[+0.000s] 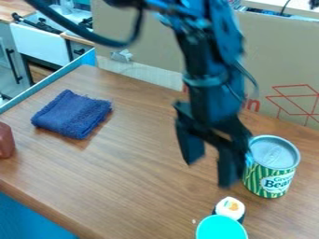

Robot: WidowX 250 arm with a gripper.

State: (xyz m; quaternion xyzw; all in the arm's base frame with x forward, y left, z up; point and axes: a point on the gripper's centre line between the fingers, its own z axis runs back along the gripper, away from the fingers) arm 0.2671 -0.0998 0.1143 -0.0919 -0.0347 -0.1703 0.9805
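Note:
My gripper (211,170) hangs over the right half of the wooden table, its two fingers spread apart with nothing between them. Just right of the fingers stands a green and white striped can (269,176) with a silver lid; whether they touch I cannot tell. Below the fingers, nearer the front, is a sushi piece (230,207) with a white top and dark side. A turquoise round object (221,228), perhaps a cup, sits in front of the sushi and hides part of it. At the left lies a folded dark blue cloth (72,114).
A reddish-brown object (5,140) stands at the table's left edge. Cardboard (149,42) walls off the back of the wooden table (137,172). A blue rim (46,84) runs along the back left. A black cable loops across the upper left.

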